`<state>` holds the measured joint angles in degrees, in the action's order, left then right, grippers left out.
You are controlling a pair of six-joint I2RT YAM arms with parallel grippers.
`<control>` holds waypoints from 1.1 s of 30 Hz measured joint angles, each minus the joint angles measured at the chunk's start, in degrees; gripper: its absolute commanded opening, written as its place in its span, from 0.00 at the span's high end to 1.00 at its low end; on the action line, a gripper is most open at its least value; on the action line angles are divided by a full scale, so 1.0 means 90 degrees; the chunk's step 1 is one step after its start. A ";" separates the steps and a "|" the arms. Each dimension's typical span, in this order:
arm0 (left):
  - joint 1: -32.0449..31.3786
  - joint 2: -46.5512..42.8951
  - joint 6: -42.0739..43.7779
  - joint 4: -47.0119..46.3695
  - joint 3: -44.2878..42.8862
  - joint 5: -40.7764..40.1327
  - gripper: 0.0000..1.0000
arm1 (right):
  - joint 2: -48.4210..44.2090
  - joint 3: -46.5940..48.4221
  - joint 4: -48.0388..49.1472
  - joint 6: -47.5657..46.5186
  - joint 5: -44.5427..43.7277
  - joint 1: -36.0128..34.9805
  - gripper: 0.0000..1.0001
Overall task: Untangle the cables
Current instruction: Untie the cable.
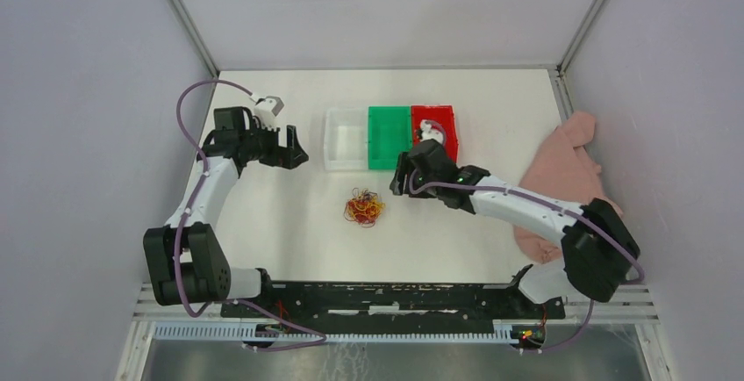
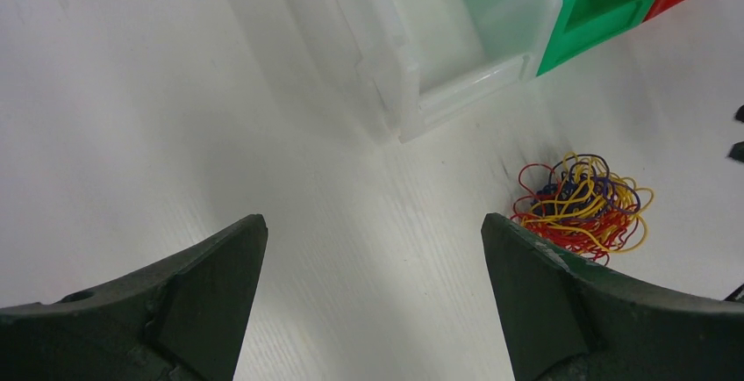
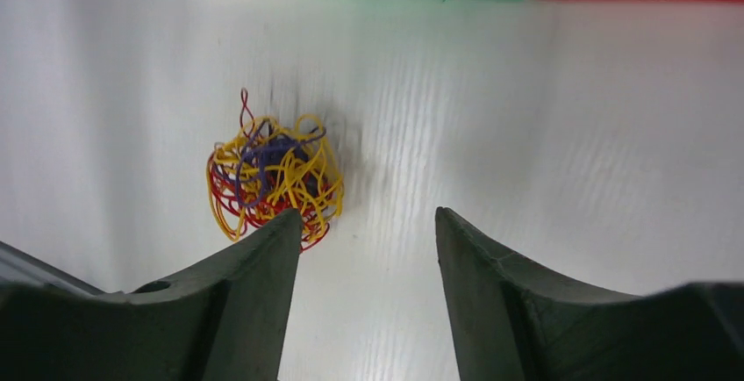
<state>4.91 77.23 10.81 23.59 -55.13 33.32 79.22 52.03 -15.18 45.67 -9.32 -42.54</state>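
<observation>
Yellow, red and dark blue-purple thin cables (image 1: 363, 208) lie knotted in one small tangle on the white counter (image 1: 281, 223), touched by neither tool. Just beyond and to its right, the right tool (image 3: 368, 223) hangs with jaws apart and nothing between them. Farther left, the left tool (image 2: 373, 232) stands wide apart and empty. Behind sit a clear plastic bin (image 1: 345, 138), a green bin (image 1: 389, 137) and a red bin (image 1: 434, 126), side by side. A pink cloth (image 1: 570, 166) lies at the right edge.

Overhead; wrist views low, sharing cables (image 2: 583, 201)
</observation>
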 measured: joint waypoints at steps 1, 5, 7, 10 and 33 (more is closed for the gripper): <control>0.0000 -0.0005 0.0002 0.0075 -0.0002 0.0010 0.01 | 0.0265 0.0044 0.0005 0.0107 0.0000 -0.0219 0.42; 0.0000 -0.0151 0.0005 0.0325 -0.0002 0.0027 0.01 | 0.1139 0.0265 0.0126 0.0384 0.0053 -0.0704 0.49; 0.0000 -0.0284 0.0015 0.0413 -0.0002 0.0032 0.01 | 0.1455 0.0384 0.0192 0.0478 0.0075 -0.0814 0.53; 0.0000 -0.0476 0.0058 0.0491 -0.0005 0.0039 0.01 | 0.1797 0.0546 0.0304 0.0571 0.0102 -0.0884 0.59; 0.0000 -0.0678 0.0124 0.0748 -0.0007 0.0287 0.01 | 0.1894 0.0644 0.0580 0.0736 0.0141 -0.0889 1.00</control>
<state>4.91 71.13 11.92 30.33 -55.20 35.90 96.27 57.82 -9.96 52.29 -8.05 -50.54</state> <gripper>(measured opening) 0.993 0.010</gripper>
